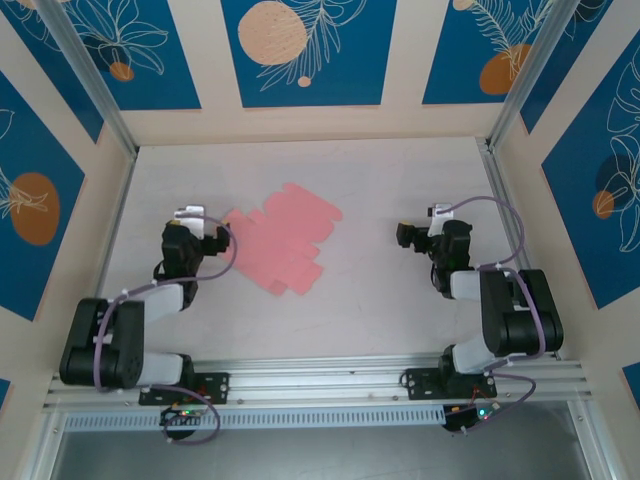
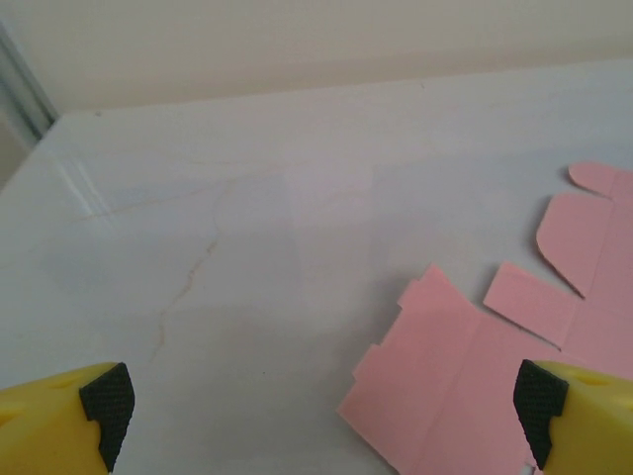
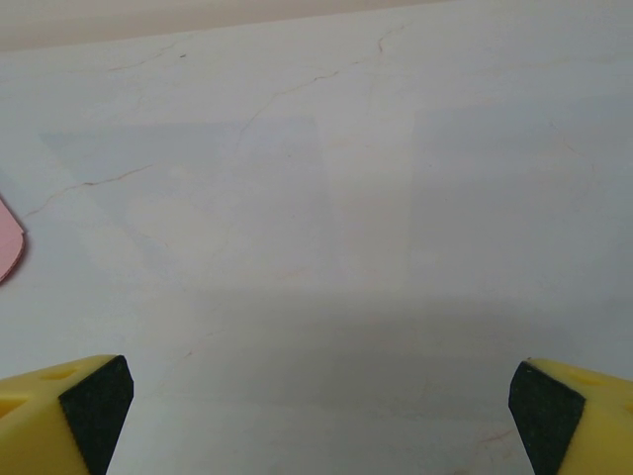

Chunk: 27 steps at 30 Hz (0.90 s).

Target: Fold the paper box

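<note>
One flat sheet is all there is of the paper box (image 1: pixel 280 240) so far. In the top view it lies unfolded near the middle of the bench (image 1: pixel 400 160), tabs and flaps spread out and no crease raised. The left jaws sit just beside its left edge, wide apart and holding nothing. The right jaws rest well apart from it on the right, equally wide and empty. I judge that folding has not begun and the step in hand is the first approach. Bare bench surrounds the sheet, and the enclosure walls stand well back.

In the left wrist view the paper box (image 2: pixel 475 366) lies at the lower right, its near edge reaching the fingertip (image 2: pixel 542 396) on that side. The next move probably calls for getting a finger under a flap edge, which thin card lying flush will resist.

In the right wrist view a rounded pink tab of the paper box (image 3: pixel 8 247) peeks in at the left edge. Ahead of the open jaws lies bare bench (image 3: pixel 326 198), so that arm has free room to swing left toward the sheet.
</note>
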{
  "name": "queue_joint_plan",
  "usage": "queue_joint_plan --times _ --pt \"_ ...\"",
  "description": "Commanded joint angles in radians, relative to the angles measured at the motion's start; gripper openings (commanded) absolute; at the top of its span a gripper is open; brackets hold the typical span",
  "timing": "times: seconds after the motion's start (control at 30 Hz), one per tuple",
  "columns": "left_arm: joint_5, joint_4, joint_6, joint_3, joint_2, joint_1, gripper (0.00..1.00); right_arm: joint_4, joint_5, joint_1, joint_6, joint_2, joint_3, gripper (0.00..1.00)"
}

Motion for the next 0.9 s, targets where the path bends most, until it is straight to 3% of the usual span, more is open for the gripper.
queue_joint_plan --times 0.0,0.2,0.47,0.6,0.87 --pt "-0.130 -0.178 -0.111 0.032 -0.087 0.014 1.00 -0.130 0.061 0.012 0.027 -0.092 0.056 1.00" --pt "-0.180 -0.530 -0.469 0.096 -0.240 0.014 1.00 -0.566 0.136 0.043 0.146 -0.218 0.212 1.00" --pt "0.119 -0.617 -0.833 0.040 -0.238 0.014 1.00 -0.842 0.148 0.111 0.243 -0.315 0.326 1.00" --pt "0.183 -0.588 -0.886 0.012 -0.211 0.007 1.00 -0.933 0.135 0.150 0.270 -0.292 0.377 1.00" --pt "0.266 -0.484 -0.863 0.034 -0.049 -0.002 1.00 -1.004 0.144 0.281 0.269 -0.134 0.511 1.00"
